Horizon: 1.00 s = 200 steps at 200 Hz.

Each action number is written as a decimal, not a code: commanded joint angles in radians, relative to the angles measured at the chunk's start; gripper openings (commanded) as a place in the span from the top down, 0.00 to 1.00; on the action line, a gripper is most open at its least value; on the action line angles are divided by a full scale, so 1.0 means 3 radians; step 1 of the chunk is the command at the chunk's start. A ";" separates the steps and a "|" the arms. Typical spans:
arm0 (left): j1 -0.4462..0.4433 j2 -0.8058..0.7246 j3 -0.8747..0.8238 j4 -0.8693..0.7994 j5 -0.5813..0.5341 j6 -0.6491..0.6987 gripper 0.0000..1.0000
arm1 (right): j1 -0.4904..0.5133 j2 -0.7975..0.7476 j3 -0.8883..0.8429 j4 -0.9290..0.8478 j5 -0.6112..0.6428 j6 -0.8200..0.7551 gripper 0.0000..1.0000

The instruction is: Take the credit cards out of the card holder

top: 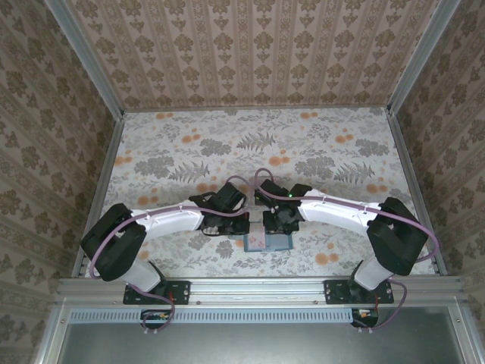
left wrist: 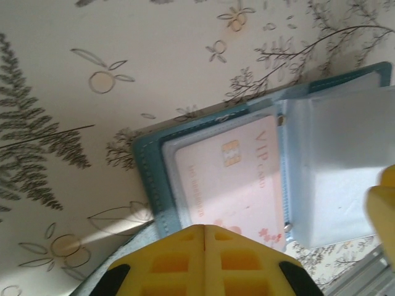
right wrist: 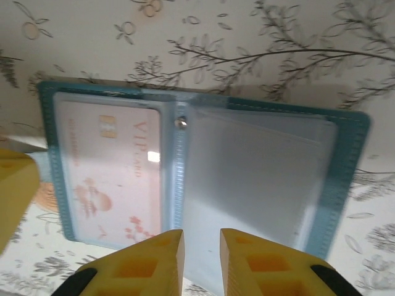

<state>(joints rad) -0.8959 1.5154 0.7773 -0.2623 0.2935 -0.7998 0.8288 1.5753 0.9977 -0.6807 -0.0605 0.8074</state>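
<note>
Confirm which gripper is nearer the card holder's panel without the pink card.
Right. Right gripper sits at that panel's near edge beside the spine; left gripper is across at the pink card's panel.

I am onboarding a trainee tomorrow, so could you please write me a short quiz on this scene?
1. True or false: the teal two-panel card holder lies closed on the floral-patterned table.
2. Where is the pale pink VIP card? A) loose on the table B) tucked inside the holder C) under the holder
3. Fill in: the left hand is ____ (open/shut).
Key: 1 false; 2 B; 3 shut.
</note>
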 commanded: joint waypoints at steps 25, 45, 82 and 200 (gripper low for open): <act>-0.0025 0.0108 -0.0031 0.0368 0.0227 -0.0161 1.00 | -0.0122 -0.0006 -0.0265 0.0682 -0.0560 0.0212 0.82; -0.0029 0.0173 -0.0041 0.0409 0.0254 -0.0168 1.00 | -0.0175 0.0050 -0.0341 0.0826 -0.0655 0.0247 0.82; -0.0020 0.0260 -0.0054 0.0272 0.0183 -0.0116 1.00 | -0.0235 0.0100 -0.0442 0.1056 -0.0808 0.0300 0.82; 0.0003 0.0296 -0.0101 0.0184 0.0141 -0.0075 1.00 | -0.0273 0.0303 -0.0538 0.1171 -0.0818 0.0306 0.79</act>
<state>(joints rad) -0.8959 1.5917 0.7589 -0.1787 0.3439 -0.8345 0.7547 1.6493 0.8555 -0.3279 -0.3115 0.8940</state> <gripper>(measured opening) 0.046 0.197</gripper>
